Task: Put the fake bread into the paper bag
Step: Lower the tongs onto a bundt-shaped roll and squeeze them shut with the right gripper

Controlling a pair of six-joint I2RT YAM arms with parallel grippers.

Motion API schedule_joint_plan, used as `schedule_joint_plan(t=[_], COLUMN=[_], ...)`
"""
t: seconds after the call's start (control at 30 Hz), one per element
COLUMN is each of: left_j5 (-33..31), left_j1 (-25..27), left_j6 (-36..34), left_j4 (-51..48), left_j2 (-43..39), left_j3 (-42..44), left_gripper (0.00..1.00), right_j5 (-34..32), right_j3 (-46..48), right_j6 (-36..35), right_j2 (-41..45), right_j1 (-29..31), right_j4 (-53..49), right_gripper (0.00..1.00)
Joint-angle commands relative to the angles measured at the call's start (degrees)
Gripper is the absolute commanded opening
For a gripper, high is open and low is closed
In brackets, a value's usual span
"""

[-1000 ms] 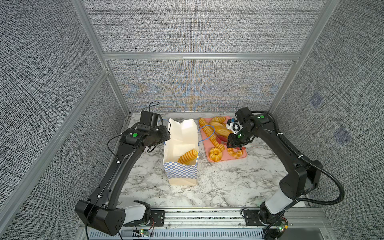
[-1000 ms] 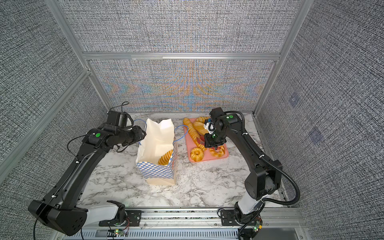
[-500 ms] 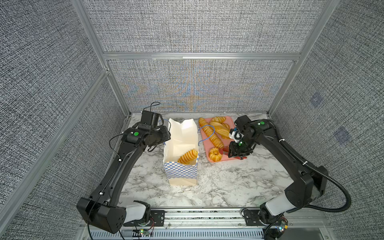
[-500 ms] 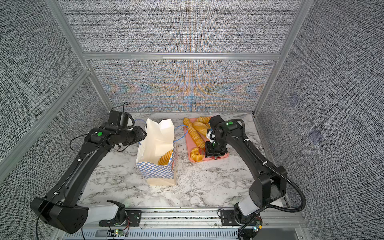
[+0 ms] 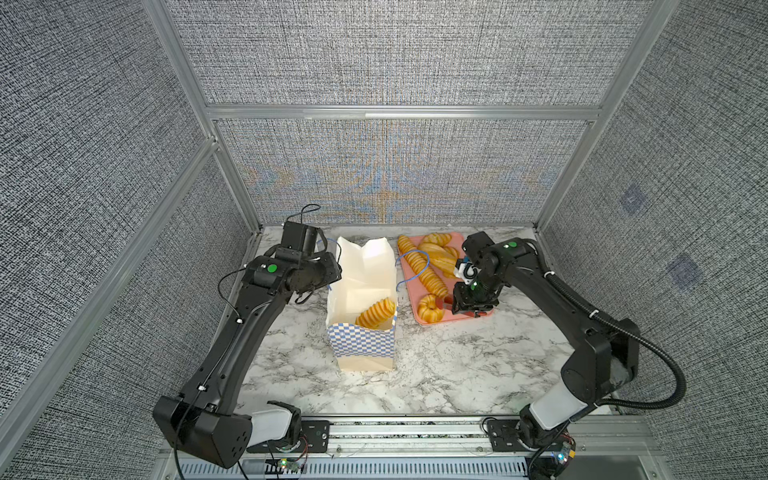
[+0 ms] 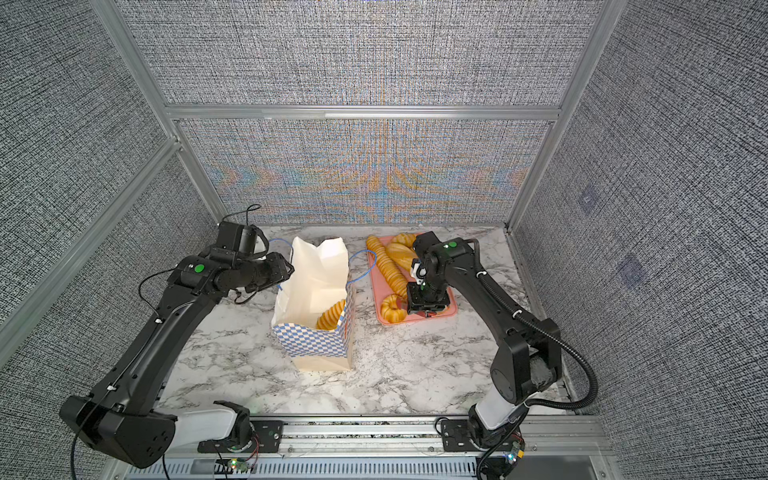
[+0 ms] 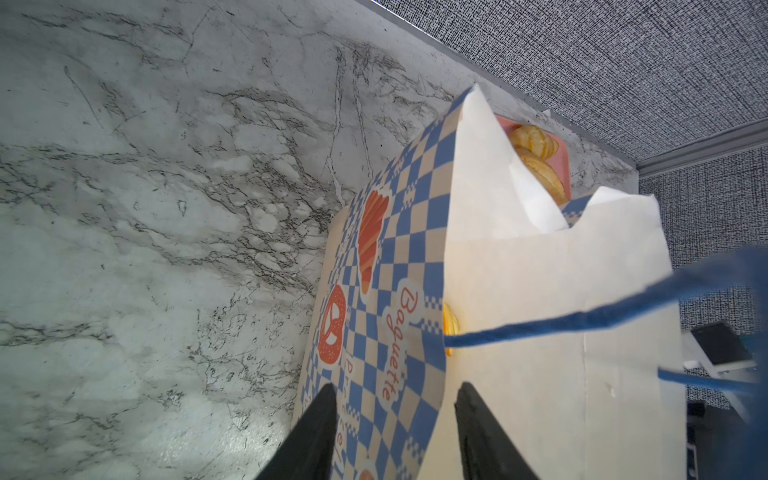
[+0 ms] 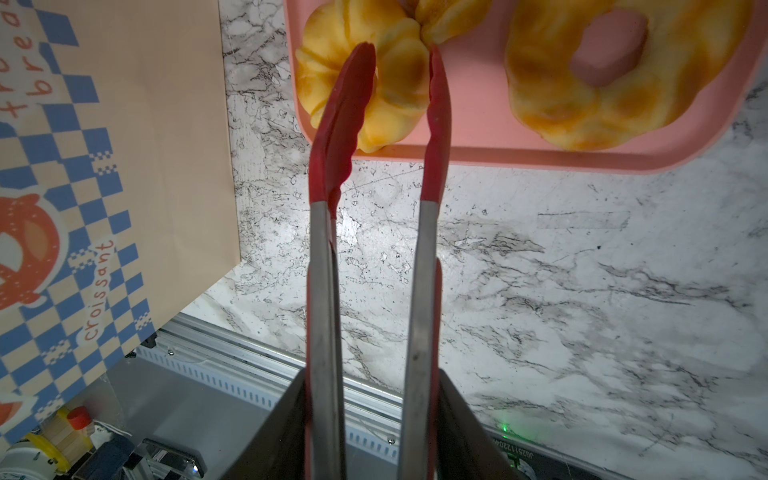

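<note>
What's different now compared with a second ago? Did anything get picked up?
The right gripper, holding the red tongs, moved from mid-tray to the near end of the pink tray. The tong tips now straddle a small ribbed bun, not yet lifted. Unchanged: the left gripper at the rim of the paper bag, and the bread inside it.

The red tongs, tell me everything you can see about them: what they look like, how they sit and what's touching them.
The red tongs have two long brushed-metal arms ending in scalloped red tips that look like silicone. The right gripper is part open around the metal arms, and the tips stand a little apart. They reach over the near end of the pink tray, tips astride one side of a ring-shaped bun; whether they press it I cannot tell.
</note>
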State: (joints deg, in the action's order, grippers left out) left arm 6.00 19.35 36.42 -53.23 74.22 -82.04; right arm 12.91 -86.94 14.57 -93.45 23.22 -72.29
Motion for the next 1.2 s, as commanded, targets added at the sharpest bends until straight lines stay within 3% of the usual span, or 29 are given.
schedule_joint_plan(t=[0.0,0.43,0.67,1.17], left_j5=[-0.5,-0.4,-0.4,-0.8], left_j1=[-0.1,-0.2,-0.2,-0.2], left_j6=[-0.3,0.1,0.1,0.2], left_j4=[0.8,0.9,0.8,0.8], left_j2=[-0.4,0.2,0.4,1.1], left_j3=[0.2,0.0,-0.1,-1.3], left_gripper=[0.49,0.49,0.49,0.51], right_j5=[-0.4,-0.3,-0.8,-3.4], right_j3=[-0.2,1.1,1.5,-2.4], right_j6=[-0.2,-0.2,0.2,-0.2], right_j2=[-0.4,-1.9,-0.7,3.2], right_j1=[0.0,0.0,0.0,-0.6], right_j4=[0.3,2.2,2.5,-1.3], right_gripper=[0.46,0.44,0.33,0.23])
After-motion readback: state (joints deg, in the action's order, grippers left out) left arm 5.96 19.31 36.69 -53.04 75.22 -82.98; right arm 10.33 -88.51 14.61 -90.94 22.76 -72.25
